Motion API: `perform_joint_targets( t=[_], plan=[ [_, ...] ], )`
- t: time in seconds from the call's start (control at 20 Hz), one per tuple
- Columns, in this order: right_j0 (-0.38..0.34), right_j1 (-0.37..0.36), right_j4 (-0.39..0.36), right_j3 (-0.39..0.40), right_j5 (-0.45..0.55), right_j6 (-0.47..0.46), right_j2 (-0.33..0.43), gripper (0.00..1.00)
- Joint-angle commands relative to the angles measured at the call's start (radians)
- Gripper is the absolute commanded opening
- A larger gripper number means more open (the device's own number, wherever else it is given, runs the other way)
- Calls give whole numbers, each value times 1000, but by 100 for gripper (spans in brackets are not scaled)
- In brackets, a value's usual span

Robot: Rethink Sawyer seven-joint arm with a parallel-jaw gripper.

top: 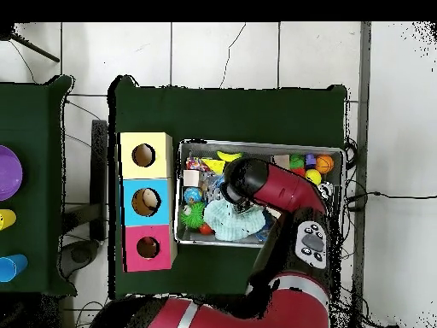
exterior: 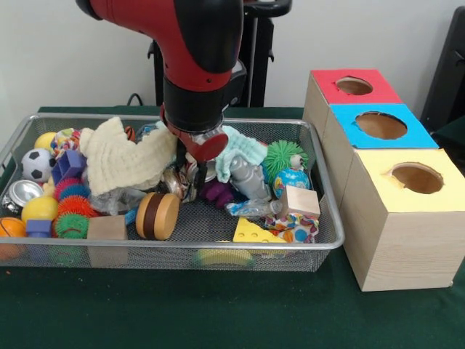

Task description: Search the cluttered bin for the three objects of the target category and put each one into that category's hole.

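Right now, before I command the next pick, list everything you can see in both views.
Wire bin: 1, silver mesh, on the green table.
Sorting boxes: 3, wooden with red, blue and yellow holed tops, beside the bin.
Cloths: 2, cream and pale green, mid-bin.
Spiky balls: red-blue-green ones at one end, green one near the boxes.
Soccer ball: 1, black-white, far corner.
Wooden wheel: 1, tan-brown, front.
Cheese wedge: 1, yellow, front.
Wooden cube: 1, plain, near the boxes.
Globe ball: 1, blue.
Gripper: 1, lowered into the clutter; fingers partly visible.
Arm: red and black.
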Motion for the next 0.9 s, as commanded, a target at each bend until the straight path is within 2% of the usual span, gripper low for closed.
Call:
perform_joint_targets(
  t=[0.05,0.45,0.65,0.9],
  plan=[
    [-42,121,9,-111,-1,98,67,100],
    [-99,263,0,-320,15,46,85,100],
    [-106,288,-10,-384,38,33,80,100],
    [-101,281,-20,-411,62,28,68,100]
  ],
)
